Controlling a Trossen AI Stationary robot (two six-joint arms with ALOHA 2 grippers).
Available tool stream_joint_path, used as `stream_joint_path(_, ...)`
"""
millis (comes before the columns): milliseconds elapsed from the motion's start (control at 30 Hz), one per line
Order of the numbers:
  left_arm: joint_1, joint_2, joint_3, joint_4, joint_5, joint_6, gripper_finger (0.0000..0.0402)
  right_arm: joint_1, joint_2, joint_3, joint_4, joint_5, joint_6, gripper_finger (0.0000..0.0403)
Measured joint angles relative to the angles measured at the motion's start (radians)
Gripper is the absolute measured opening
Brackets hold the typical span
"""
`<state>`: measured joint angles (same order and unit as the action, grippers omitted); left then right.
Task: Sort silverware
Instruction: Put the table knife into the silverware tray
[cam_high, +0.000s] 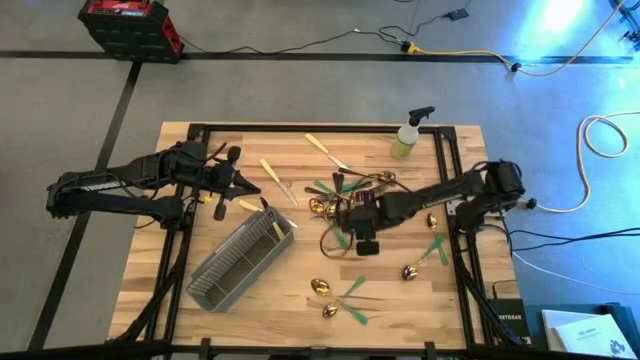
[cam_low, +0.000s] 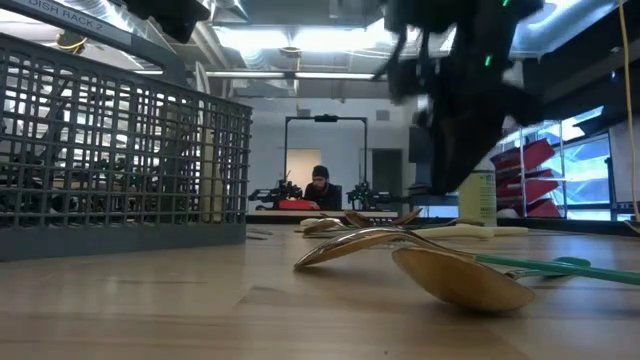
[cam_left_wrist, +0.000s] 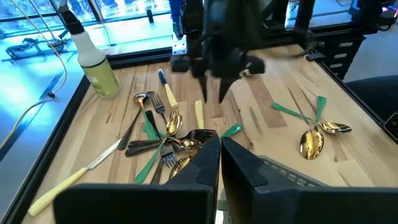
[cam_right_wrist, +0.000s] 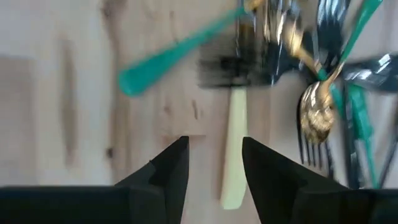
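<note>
The silverware pile (cam_high: 352, 192) lies on the wooden table near its middle: gold-headed forks and spoons with green, cream and dark handles, crossing one another. My right gripper (cam_high: 338, 214) (cam_right_wrist: 214, 157) hovers open above the pile's near-right edge, fingers pointing down. A cream-handled fork (cam_right_wrist: 234, 155) lies on the boards just beyond the gap between its fingers, next to a green-handled piece (cam_right_wrist: 168, 56). My left gripper (cam_high: 250, 185) (cam_left_wrist: 219, 158) is shut and holds nothing, level above the far end of the grey mesh caddy (cam_high: 240, 262).
A yellow-green spray bottle (cam_high: 408, 137) stands near the far edge. Loose cream-handled knives (cam_high: 276, 181) lie left of the pile. Gold spoons with green handles (cam_high: 340, 297) lie near the near edge, more (cam_high: 424, 260) to the right. A person (cam_low: 320, 186) sits beyond the table.
</note>
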<state>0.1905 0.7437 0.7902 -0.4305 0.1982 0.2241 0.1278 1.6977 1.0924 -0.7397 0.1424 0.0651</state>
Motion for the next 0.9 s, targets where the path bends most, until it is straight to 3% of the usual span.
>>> stream_joint_path(300,0.0,0.0,0.0,0.001,-0.002,0.024,0.0,-0.123,0.009,-0.072,0.146,-0.146,-0.076,0.0131)
stream_joint_path(900,0.0,0.0,0.0,0.001,-0.029,0.048,0.0,-0.156,0.096,-0.121,0.197,-0.144,-0.1,0.0131)
